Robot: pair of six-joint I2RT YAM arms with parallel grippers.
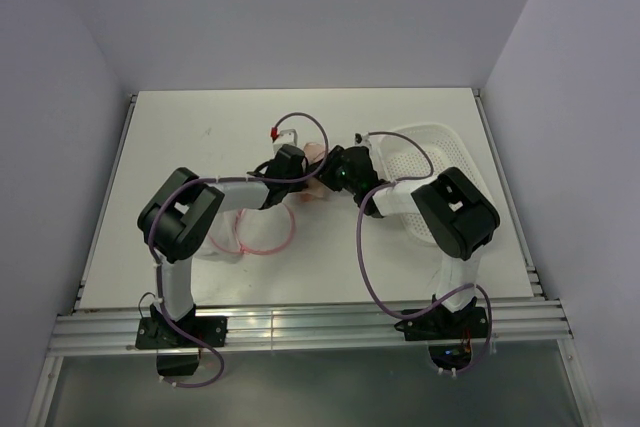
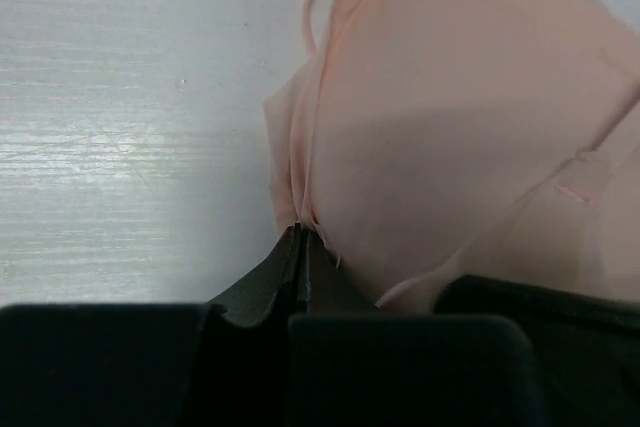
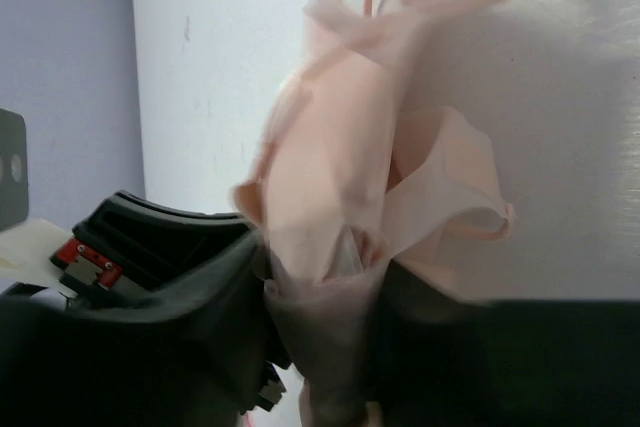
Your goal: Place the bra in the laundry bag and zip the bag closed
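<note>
Left gripper is clenched and right gripper is closing on the pale peach-pink soft fabric bra, held between them over the middle of the white counter.

Largest first: the white rectangular perforated plastic basket sits toward the right edge and plays no part. The round translucent white mesh laundry bag with a pink zipper rim lies nearer the front edge, left of centre, partly under the left arm. The step in hand looks like handing the bra from the left gripper to the right; it is not yet inside the bag. The next move calls for the left gripper to open and let go while the right keeps hold of the bra. The arm covers much of the bag, so whether it lies open is unclear. Fabric shrouds the right fingers, and no zipper pull can be made out.
</note>
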